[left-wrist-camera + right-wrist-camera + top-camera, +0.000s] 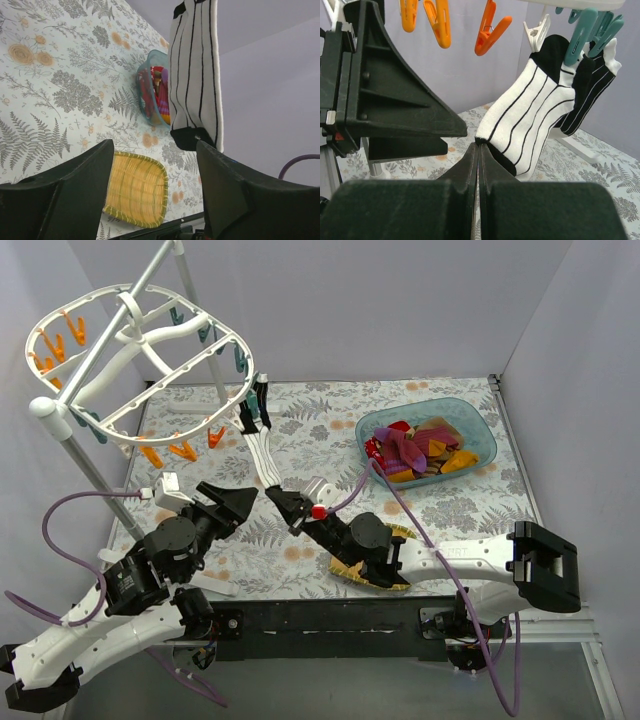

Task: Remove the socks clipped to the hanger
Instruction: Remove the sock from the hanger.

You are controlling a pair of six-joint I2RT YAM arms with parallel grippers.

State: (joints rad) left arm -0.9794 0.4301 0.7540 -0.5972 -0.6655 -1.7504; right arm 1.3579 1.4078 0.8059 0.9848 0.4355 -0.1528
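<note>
At far left the hanger point(172, 333) is hanging from its stand point(46, 407) above the surface point(330, 430), with its orange clips point(440, 20) dangling bare. Below its near rim my left hand point(238, 502) is hovering with its jaws well apart and nothing between them. Through its wrist camera I am looking up past both fingers point(75, 190) at a sock point(195, 75), white with thin black lines and black at both ends.

That sock is hanging by its top end from a white clip point(536, 32). It is slanting taut down toward my right hand point(283, 502), whose jaws are pressed fully together on the lower black tip. A second sock point(592, 95) of the same stripe is hanging just behind it from a teal clip point(580, 30).

Under the right arm a woven basket point(135, 187) is lying on the surface. At far right a clear bin point(487, 440) is holding a heap of coloured socks point(420, 448), already off the hanger.

By my reading I am nearing the end of the job. The pull on this sock is under way and the clip is not yet letting go. The next move is calling for a steady draw away from the clip, down and toward the arms' bases. The left hand needs to be standing ready to steady the frame or pinch the clip should the hanger be swinging along. After that comes the carry to the bin, with the second sock waiting its turn.
</note>
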